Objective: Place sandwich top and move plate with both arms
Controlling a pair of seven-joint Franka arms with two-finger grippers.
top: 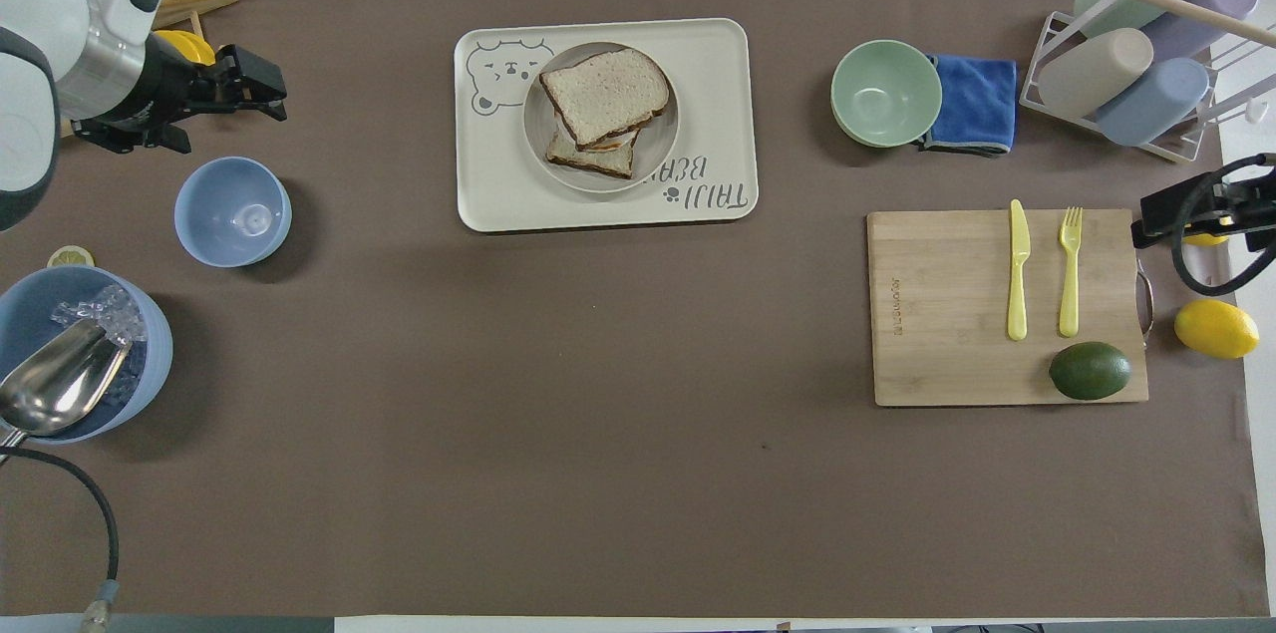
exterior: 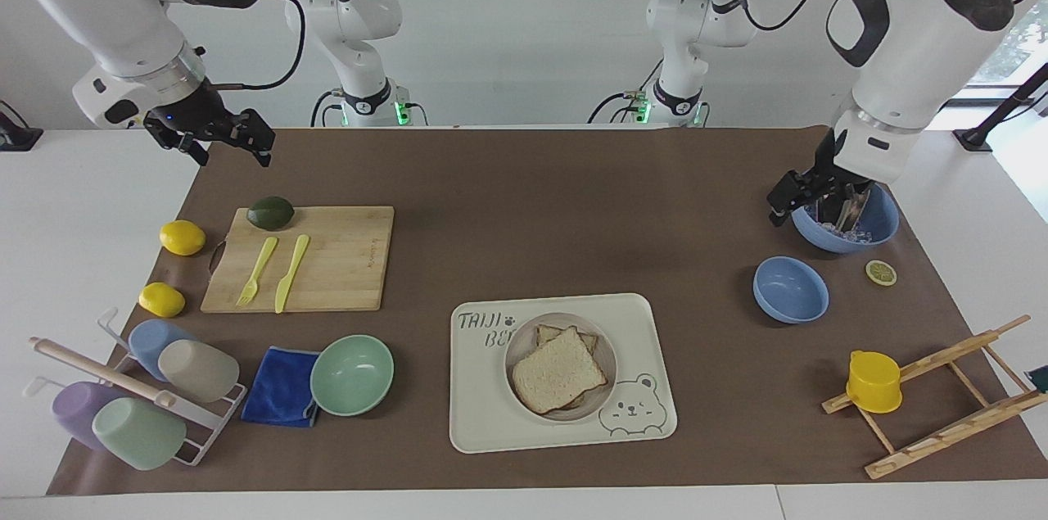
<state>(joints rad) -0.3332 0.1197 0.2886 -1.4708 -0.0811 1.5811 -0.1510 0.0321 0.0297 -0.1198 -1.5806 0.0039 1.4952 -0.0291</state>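
Note:
The sandwich top point(exterior: 559, 368) lies on a stack of bread on the round beige plate point(exterior: 519, 342), slightly askew. It also shows in the overhead view point(top: 605, 93), on the plate point(top: 666, 137). The plate sits on the cream bear tray point(exterior: 639, 430). My left gripper point(exterior: 786, 205) is open and empty, raised over the mat at the left arm's end, well apart from the plate; it also shows in the overhead view point(top: 254, 90). My right gripper point(exterior: 225, 139) is open and empty, waiting in the air over the mat's corner by the cutting board.
Two blue bowls point(exterior: 790, 289) point(exterior: 843, 217), one holding a metal scoop, a lemon slice, and a wooden rack with a yellow cup point(exterior: 874, 381) stand at the left arm's end. A cutting board point(exterior: 344, 258), mint bowl point(exterior: 352, 375), blue cloth and cup rack are at the right arm's end.

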